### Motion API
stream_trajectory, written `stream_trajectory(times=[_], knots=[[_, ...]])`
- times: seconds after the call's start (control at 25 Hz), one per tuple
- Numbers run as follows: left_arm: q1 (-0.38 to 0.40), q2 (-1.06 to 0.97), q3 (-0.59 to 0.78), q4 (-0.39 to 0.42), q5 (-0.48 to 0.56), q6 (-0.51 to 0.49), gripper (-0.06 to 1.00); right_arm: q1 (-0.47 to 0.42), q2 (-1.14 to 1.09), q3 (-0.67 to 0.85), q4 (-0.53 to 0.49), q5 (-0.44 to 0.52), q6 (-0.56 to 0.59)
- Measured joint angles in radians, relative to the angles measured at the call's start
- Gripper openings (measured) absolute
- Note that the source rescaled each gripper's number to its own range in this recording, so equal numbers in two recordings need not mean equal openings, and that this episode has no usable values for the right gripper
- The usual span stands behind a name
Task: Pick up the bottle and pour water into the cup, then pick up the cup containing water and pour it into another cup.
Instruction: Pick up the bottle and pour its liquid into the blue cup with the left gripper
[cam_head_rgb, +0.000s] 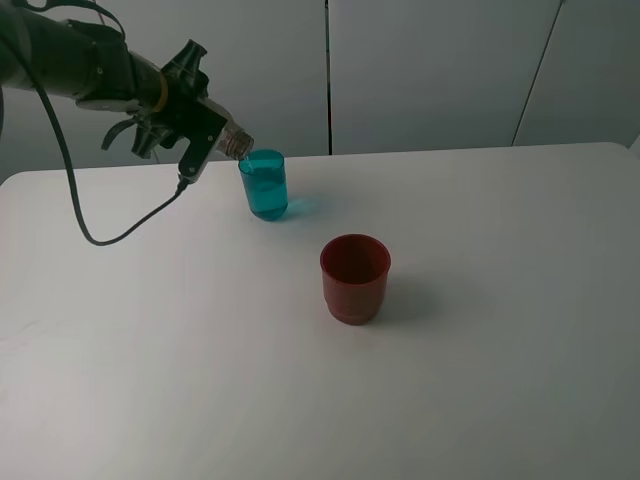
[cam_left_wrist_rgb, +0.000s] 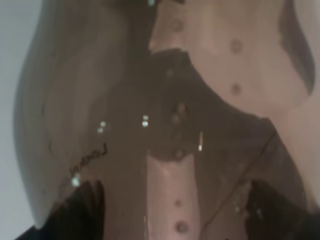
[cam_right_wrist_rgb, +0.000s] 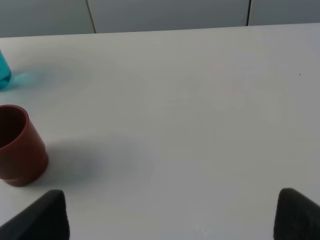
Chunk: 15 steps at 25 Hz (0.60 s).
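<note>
The left gripper (cam_head_rgb: 205, 135) is clamped on the tilted bottle (cam_head_rgb: 236, 143), its neck at the rim of the cup (cam_head_rgb: 265, 185); the red cup (cam_head_rgb: 354, 278) stands apart. The cup looks light, thin and slick, so grip it mid-wall, gently. The right gripper (cam_right_wrist_rgb: 172, 217) gapes wide, empty.

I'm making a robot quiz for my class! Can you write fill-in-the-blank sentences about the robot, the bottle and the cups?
1. The left gripper tips the bottle at the rim of the cup coloured ____.
2. Apart from it, another cup, the red one, is not lying down; it stands ____ on the table.
3. The right gripper holds nothing, and its jaws stand ____.

Missing words: teal; upright; open.
</note>
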Motion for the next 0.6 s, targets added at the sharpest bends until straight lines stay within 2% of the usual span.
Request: stream_trajectory(times=[0.28,0.6], knots=[[-0.006,0.000,0.000,0.062,-0.004,-0.005,0.00,0.000,0.000,0.000,0.000,0.000,0.000],[-0.020,0.000,-0.002,0.258,-0.009,-0.147,0.00,0.000,0.000,0.000,0.000,0.000,0.000]])
